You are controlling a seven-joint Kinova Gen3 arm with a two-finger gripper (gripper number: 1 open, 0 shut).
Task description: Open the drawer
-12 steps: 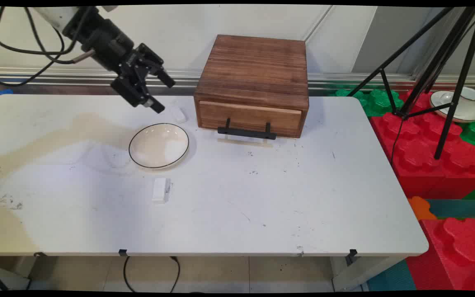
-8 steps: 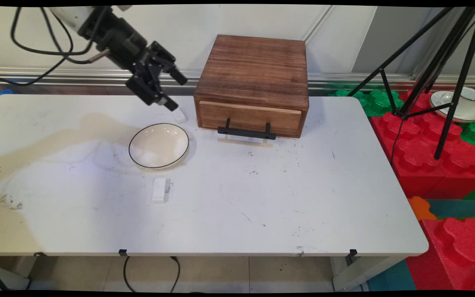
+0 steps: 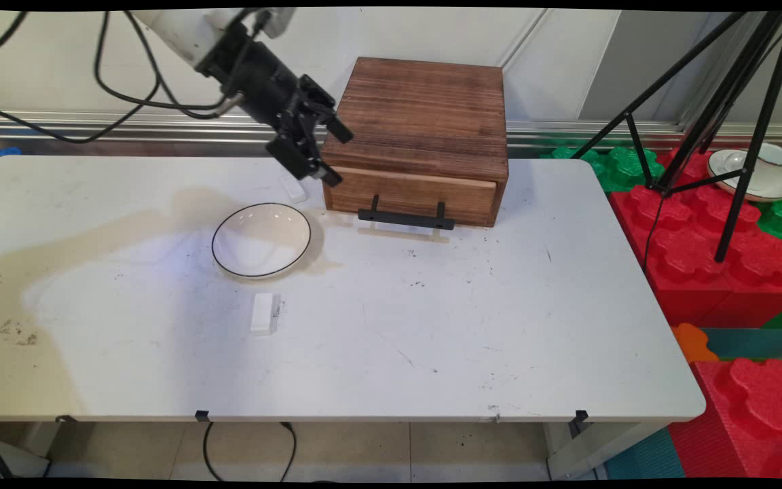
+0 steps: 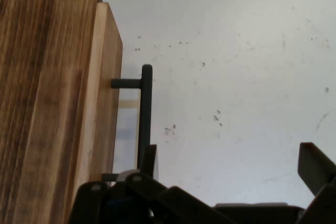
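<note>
My black gripper (image 3: 336, 155) hangs open above the table's far side, right at the left front corner of a brown wooden drawer box (image 3: 418, 129). The drawer is shut, and its black bar handle (image 3: 406, 217) juts out in front. In the hand view the box (image 4: 47, 103) fills the left side, and the handle (image 4: 145, 114) runs beside it, close to my left finger (image 4: 149, 162). Nothing is between the fingers of the gripper (image 4: 231, 169). A small white block (image 3: 294, 189) lies on the table just below and left of the gripper.
A white plate with a dark rim (image 3: 261, 239) sits left of the box. A second white block (image 3: 264, 313) lies nearer the front. A black tripod (image 3: 717, 129), red and green foam blocks (image 3: 723, 265) and a cup on a saucer (image 3: 754, 173) stand off the table's right.
The gripper has travelled right along the table's far side, from above and left of the plate to the box's left front corner, still open. Nothing on the table moved.
</note>
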